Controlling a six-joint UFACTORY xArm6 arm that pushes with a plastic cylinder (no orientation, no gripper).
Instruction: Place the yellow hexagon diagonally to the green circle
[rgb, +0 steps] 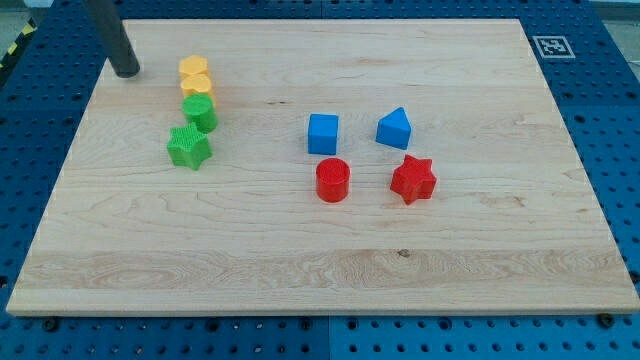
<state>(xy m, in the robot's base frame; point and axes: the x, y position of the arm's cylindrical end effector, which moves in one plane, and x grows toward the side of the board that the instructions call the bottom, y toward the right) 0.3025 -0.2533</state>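
Observation:
My tip (127, 71) rests on the board near its top left corner, left of the yellow blocks and apart from them. Two yellow blocks stand touching in a column: one (193, 69) at the top and one (197, 86) just below it; the top one is the hexagon. The green circle (201, 112) sits directly below them, touching the lower yellow block. A green star (189, 147) lies below and slightly left of the circle.
A blue cube (323, 133) and a blue wedge-like block (394, 128) sit mid-board. A red cylinder (332, 180) and a red star (413, 179) lie below them. A marker tag (551, 46) is at the board's top right corner.

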